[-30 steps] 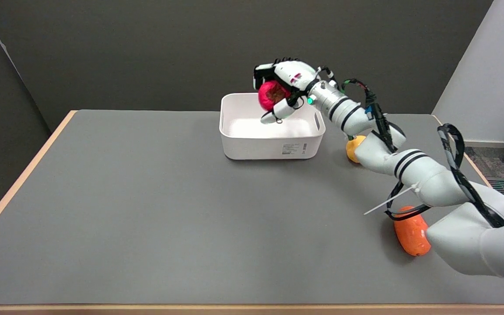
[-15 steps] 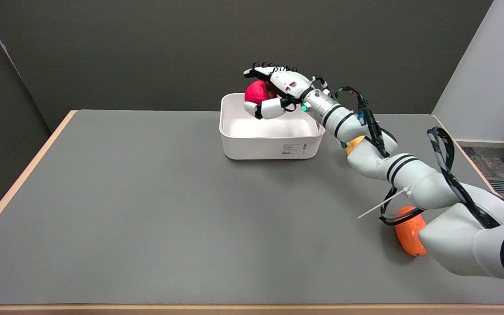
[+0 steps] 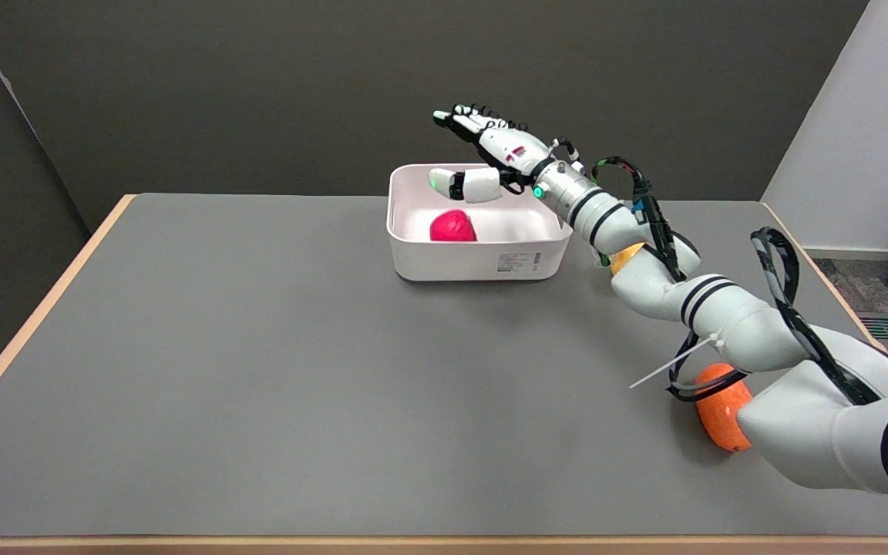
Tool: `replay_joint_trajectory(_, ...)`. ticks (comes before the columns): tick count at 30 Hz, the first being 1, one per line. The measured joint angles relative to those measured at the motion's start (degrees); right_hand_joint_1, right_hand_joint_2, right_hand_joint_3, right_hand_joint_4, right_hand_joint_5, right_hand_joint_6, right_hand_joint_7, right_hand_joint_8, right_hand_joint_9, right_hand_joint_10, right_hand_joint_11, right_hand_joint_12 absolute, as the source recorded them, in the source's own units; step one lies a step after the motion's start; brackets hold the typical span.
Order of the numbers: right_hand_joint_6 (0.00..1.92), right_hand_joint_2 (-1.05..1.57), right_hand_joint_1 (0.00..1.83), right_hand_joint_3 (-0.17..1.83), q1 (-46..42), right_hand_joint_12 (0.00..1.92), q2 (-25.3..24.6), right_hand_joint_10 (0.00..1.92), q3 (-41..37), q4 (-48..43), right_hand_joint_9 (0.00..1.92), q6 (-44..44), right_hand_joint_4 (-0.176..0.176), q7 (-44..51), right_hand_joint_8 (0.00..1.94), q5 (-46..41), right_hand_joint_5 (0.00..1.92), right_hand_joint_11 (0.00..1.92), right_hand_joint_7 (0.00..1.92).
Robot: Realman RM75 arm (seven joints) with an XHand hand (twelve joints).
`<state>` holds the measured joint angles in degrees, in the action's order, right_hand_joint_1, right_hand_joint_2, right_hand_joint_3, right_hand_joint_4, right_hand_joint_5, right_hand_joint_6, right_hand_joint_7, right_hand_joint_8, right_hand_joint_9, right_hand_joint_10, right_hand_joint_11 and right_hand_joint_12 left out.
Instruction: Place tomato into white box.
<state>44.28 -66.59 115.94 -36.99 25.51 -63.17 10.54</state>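
Note:
The red tomato (image 3: 452, 227) lies inside the white box (image 3: 482, 260), near its left wall. The box stands at the far middle of the grey table. My right hand (image 3: 486, 150) hovers above the box's far side with its fingers stretched out and apart, holding nothing. The thumb sticks out to the left over the box, well above the tomato.
An orange item (image 3: 719, 412) lies on the table at the right, partly under my right arm. A yellow-orange item (image 3: 624, 255) shows just right of the box, mostly hidden behind the forearm. The table's wooden edge (image 3: 35, 316) runs along the left.
The hand spread its fingers and let go of the tomato, which dropped into the white box. The hand stayed above the box.

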Motion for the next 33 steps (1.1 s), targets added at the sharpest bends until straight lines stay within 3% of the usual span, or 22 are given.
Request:
replay_joint_trajectory(6,0.00,0.50,0.18,0.87,-0.3,0.31,0.1,0.00,-0.2,0.0,0.00,0.1,0.100,-0.2,0.00,-1.0,0.00,0.00,0.00)
replay_joint_trajectory(8,0.00,0.52,0.19,0.78,-0.4,0.29,0.1,0.00,-0.2,0.0,0.00,0.1,0.100,-0.2,0.00,-1.4,0.00,0.00,0.00)
replay_joint_trajectory(17,0.00,0.53,0.17,0.74,-1.2,0.27,0.5,0.00,-0.9,-1.2,0.00,0.1,0.084,-0.2,0.00,-2.5,0.00,0.00,0.00)
replay_joint_trajectory(20,0.00,0.50,0.14,0.82,-2.1,0.22,0.8,0.00,-1.6,-2.7,0.00,0.1,0.079,-0.2,0.00,-2.9,0.00,0.00,0.00)
replay_joint_trajectory(25,0.08,0.52,0.10,0.88,-5.2,0.04,1.6,0.00,-4.1,-7.6,0.00,0.1,0.071,-0.1,0.00,-4.9,0.02,0.00,0.00)
replay_joint_trajectory(33,0.16,0.54,0.15,0.91,-15.1,0.00,3.4,0.00,-12.2,-17.9,0.00,0.8,0.067,1.7,0.03,-10.9,0.04,0.00,0.00)
